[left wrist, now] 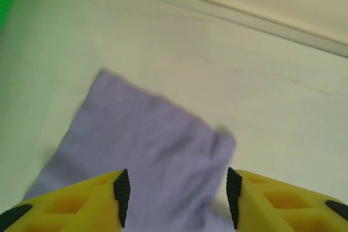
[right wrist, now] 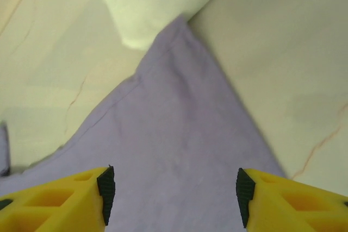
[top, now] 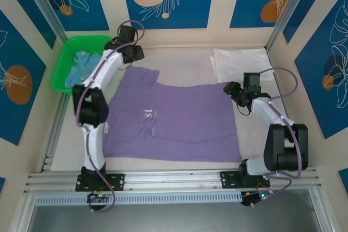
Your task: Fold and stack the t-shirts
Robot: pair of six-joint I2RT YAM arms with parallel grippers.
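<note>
Top view: lavender t-shirt lies spread flat mid-table. Folded white t-shirt sits far right; light blue t-shirt is in green basket.
Left wrist: left gripper, jaws spread, empty, over far-left sleeve.
Right wrist: right gripper, jaws apart, empty, over far-right corner.
Step, prob.: starting lavender fold. Next move needs both to lower & pinch cloth edges.
</note>
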